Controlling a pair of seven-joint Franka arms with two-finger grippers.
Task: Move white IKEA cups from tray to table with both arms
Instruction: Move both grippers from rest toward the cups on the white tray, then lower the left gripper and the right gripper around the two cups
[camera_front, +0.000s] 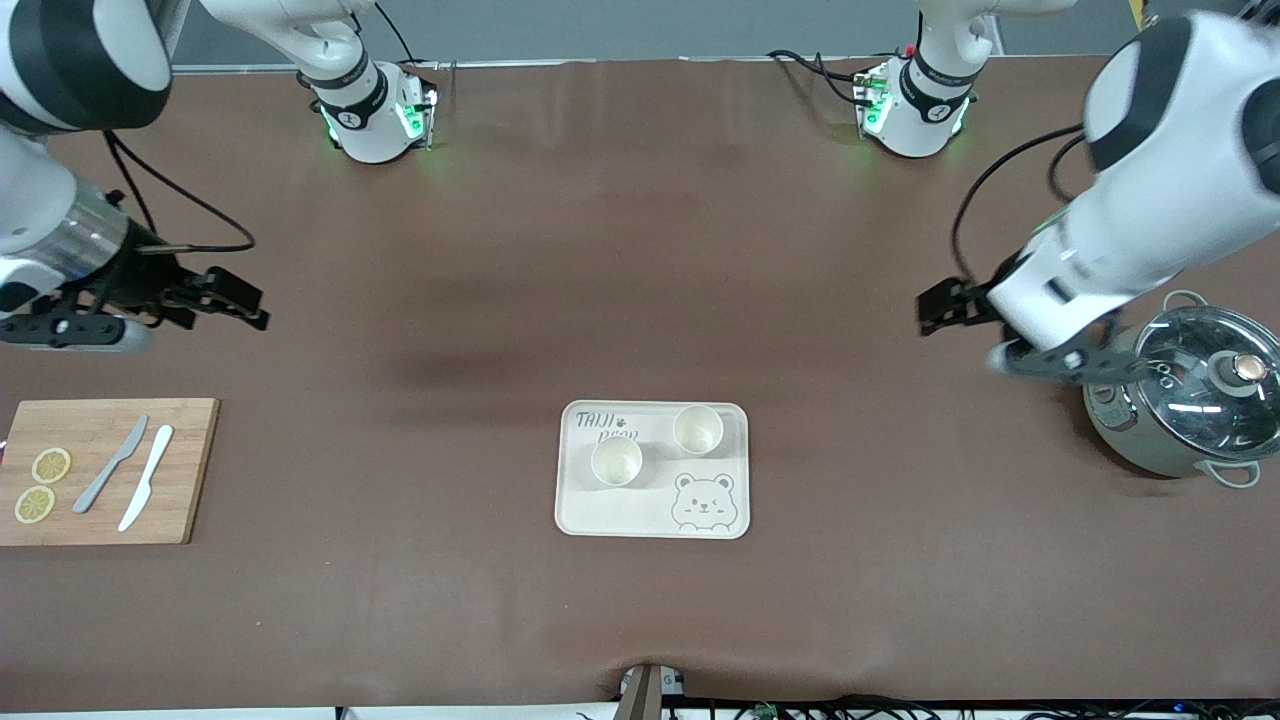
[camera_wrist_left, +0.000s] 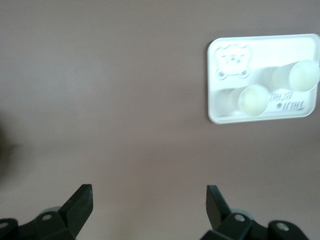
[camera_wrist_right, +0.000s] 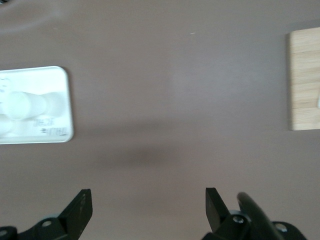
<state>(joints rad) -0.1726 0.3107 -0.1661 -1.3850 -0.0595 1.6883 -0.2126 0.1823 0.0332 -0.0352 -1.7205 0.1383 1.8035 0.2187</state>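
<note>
Cups: two white IKEA cups (camera_front: 697, 430) (camera_front: 616, 462) are set upright and close together on the bear-printed tray (camera_front: 652, 520) at mid-table, one nearer the front camera. The left gripper (camera_front: 950, 305) is held with fingers apart above bare table beside the lidded pot (camera_front: 1185, 405). The right gripper (camera_front: 225, 300), fingers likewise apart, is held above bare table near the wooden cutting board (camera_front: 105, 470).

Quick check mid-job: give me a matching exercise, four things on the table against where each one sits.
Things:
1. white IKEA cups
2. lemon slices
3. glass lid
4. left gripper

Places:
A. on the grey-green pot
B. on the wooden cutting board
C. upright on the bear-printed tray
D. open, above bare table beside the pot

Pairs: 1-C, 2-B, 3-A, 4-D
</note>
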